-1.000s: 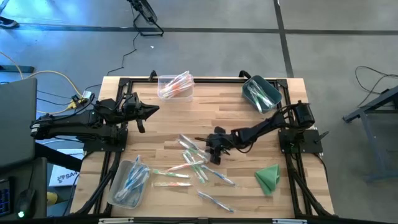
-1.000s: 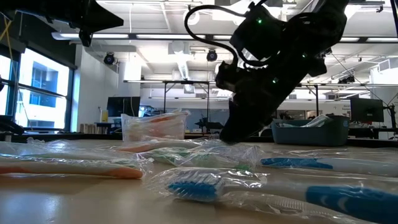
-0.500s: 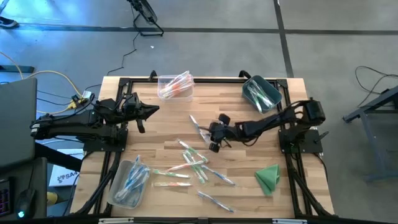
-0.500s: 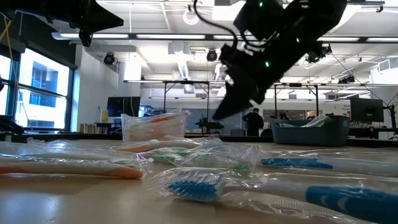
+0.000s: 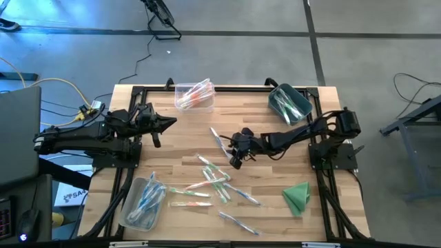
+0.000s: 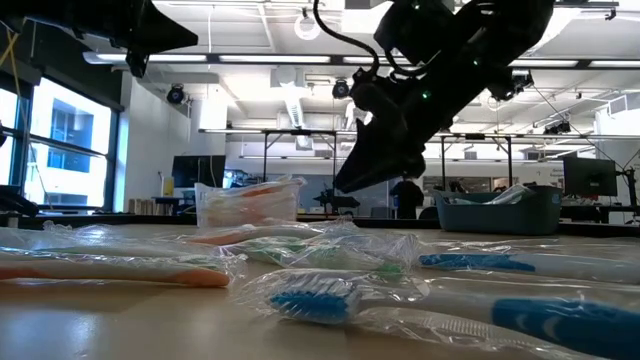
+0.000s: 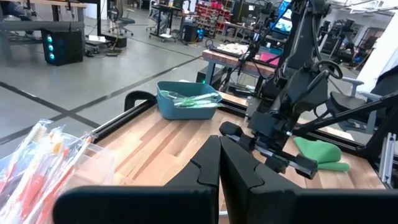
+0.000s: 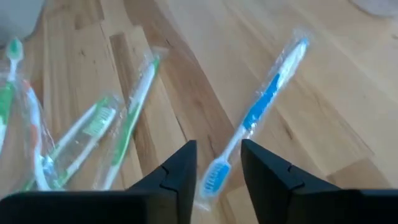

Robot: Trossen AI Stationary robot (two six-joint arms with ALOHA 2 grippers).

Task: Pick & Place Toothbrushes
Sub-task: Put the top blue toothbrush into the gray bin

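Note:
Several wrapped toothbrushes (image 5: 215, 180) lie loose on the middle of the wooden table, seen close up in the low view (image 6: 300, 290). My right gripper (image 5: 236, 153) hovers above the table just beyond that pile, partly open over one blue toothbrush (image 5: 217, 138). In the low view the right gripper (image 6: 352, 182) is well above the tabletop. My left gripper (image 5: 170, 122) waits shut near the table's left far part, raised, and the left wrist view shows its fingers (image 7: 219, 163) closed together. My right gripper is over the blue toothbrush in its clear wrapper, at the bristle end (image 8: 213, 178), with nothing pinched between the two fingers (image 8: 180, 171). The handle (image 8: 273, 87) lies forward past the fingertips. The toothbrush lies on the table.
A clear bin of orange toothbrushes (image 5: 194, 94) stands at the far edge, a teal bin of green ones (image 5: 289, 103) at the far right, and a clear bin of blue ones (image 5: 143, 202) at the near left. A folded green cloth (image 5: 298, 196) lies near right.
My right gripper has risen from the pile and moved toward the table's far edge. The blue toothbrush now lies on the table and points toward the far left. The rest of the pile has stayed put.

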